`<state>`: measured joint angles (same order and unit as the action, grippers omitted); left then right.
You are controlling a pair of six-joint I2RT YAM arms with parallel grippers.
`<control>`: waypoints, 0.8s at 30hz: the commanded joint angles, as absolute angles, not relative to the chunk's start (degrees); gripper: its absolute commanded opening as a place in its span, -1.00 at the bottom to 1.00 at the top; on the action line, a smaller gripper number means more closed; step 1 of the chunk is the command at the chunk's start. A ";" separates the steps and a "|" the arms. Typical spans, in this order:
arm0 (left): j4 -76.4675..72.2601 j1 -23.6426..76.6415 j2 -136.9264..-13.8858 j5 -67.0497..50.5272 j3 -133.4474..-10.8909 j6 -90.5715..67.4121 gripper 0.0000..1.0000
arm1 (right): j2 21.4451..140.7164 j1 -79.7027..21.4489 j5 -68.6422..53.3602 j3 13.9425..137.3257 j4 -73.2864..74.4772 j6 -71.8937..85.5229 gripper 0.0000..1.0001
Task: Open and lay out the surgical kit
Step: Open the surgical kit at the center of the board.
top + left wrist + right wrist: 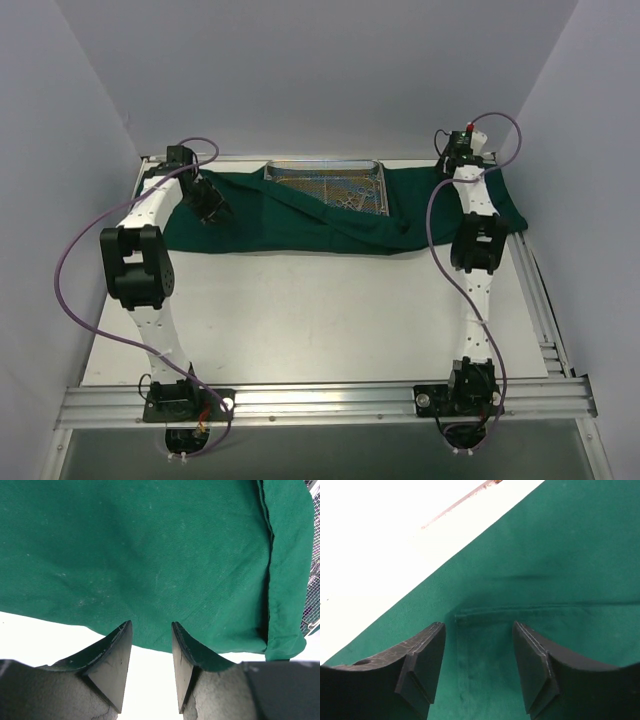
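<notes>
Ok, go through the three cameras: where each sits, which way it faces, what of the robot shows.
Top external: above and behind the bases, looking down over the table at the green cloth wrap and wire-mesh tray; both arms show.
Left wrist: on the left arm, facing the wrap's near hem; the left pincer shows.
Right wrist: on the right arm, looking down at a stitched seam in the wrap; the right pincer shows.
Shared: all see the wrap; top and left wrist both catch the tray.
</notes>
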<state>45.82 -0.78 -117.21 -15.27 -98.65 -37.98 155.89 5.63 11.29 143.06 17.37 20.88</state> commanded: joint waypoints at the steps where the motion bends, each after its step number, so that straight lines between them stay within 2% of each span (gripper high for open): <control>1: 43.51 -0.62 -114.52 -16.00 -99.05 -38.76 -0.07 | 158.99 6.24 10.38 147.74 21.44 21.62 0.11; 13: 42.89 -0.62 -114.96 -16.70 -98.61 -39.03 -0.07 | 159.87 6.33 12.83 146.68 26.80 21.80 -0.15; 20: 43.24 -0.62 -114.87 -17.22 -98.53 -38.67 -0.06 | 161.54 5.80 13.01 147.22 30.58 17.49 -0.03; 24: 43.24 -0.88 -114.87 -17.58 -98.17 -38.50 -0.05 | 160.41 5.89 13.27 144.33 30.69 19.07 -0.18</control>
